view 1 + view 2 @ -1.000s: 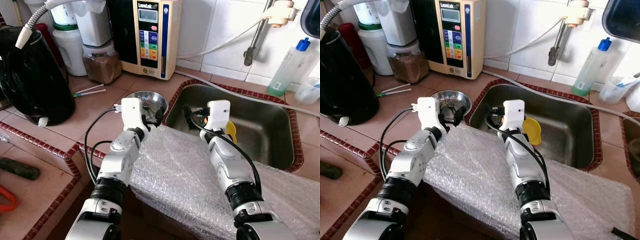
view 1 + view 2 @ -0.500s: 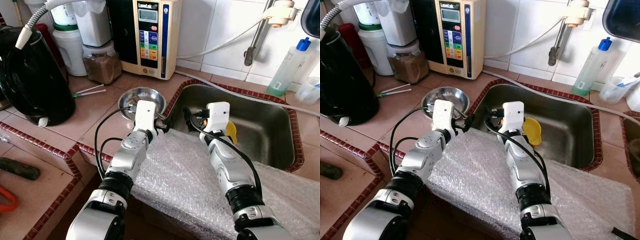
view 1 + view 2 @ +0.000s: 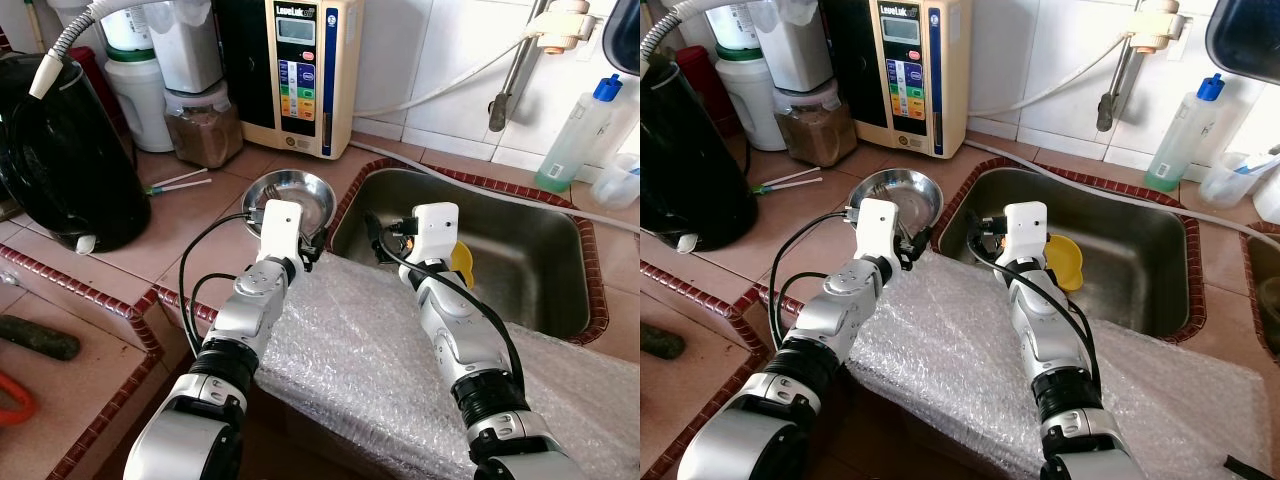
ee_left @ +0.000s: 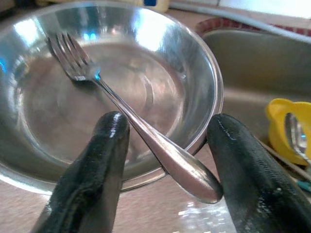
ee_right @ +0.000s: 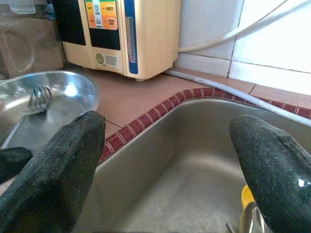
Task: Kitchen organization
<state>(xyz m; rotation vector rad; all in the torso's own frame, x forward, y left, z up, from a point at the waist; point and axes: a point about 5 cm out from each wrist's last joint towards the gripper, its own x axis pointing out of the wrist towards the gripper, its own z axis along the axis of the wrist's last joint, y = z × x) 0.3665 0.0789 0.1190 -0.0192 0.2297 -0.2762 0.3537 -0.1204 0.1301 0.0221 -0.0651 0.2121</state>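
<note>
I have my left gripper (image 4: 165,160) up at the near rim of the steel bowl (image 3: 290,195), which sits on the tiled counter (image 3: 200,230) just left of the sink (image 3: 510,250), a little above the middle of the left eye frame. In the left wrist view the two black fingers (image 4: 92,179) stand spread apart, one on each side of the handle of a fork (image 4: 131,121). The fork lies in the bowl with its tines down on the bowl's floor and its handle leaning out over the near rim; whether either finger actually touches the handle, I cannot tell. The bowl looks tipped, its far edge raised.

My right gripper (image 5: 170,160) hangs over the left end of the sink, fingers wide apart with nothing between them. Through it I see the red tile edging (image 5: 160,109), the cream water appliance (image 5: 131,34) against the wall, and the bowl off to the side. A yellow cup-like thing (image 3: 462,262) lies in the sink just behind my right wrist.

Bubble wrap (image 3: 370,350) covers the counter edge under both forearms, across the lower middle of the frame. A black kettle (image 3: 60,160) fills the upper left, with two chopsticks (image 3: 178,182) on the tiles between it and the bowl, and a clear bottle with a blue cap (image 3: 580,135) stands at the upper right.
</note>
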